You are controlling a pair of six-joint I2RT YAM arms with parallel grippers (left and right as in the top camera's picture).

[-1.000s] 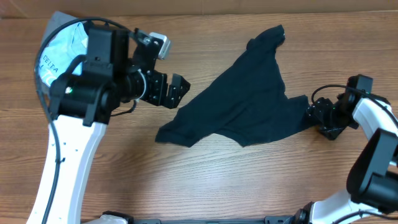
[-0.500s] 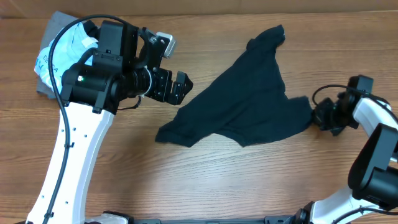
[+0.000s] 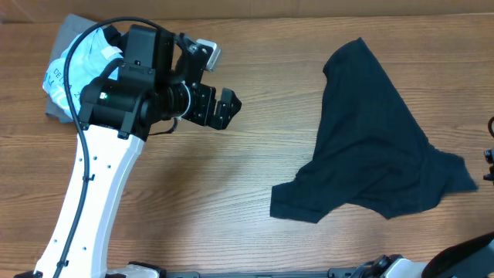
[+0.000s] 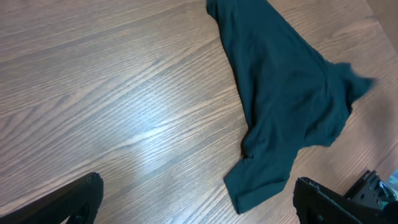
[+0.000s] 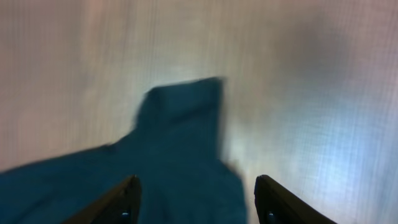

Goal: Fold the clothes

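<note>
Sliding right: the dark shirt now lies on the right half of the table

At the far left, the light blue T-shirt (image 3: 81, 62) with white lettering lies on the grey garment (image 3: 68, 29), both partly under the left arm, as they were before. The left gripper (image 3: 224, 108) hovers over bare wooden table (image 3: 255, 54) with its jaws spread wide and nothing between them. It sits about where it did half a second ago. In its wrist view the two fingertips frame the lower corners.

The dark navy T-shirt (image 3: 378, 154) has moved. A second ago it lay crumpled across the middle, close to the left gripper. Now it lies well apart from that gripper, toward the right edge, one end pointing to the far side and a sleeve trailing to the near left.

The right gripper (image 5: 198, 180) has pulled back almost out of the overhead view. Its blurred wrist view shows the jaws apart, released, with shirt fabric lying below them.
</note>
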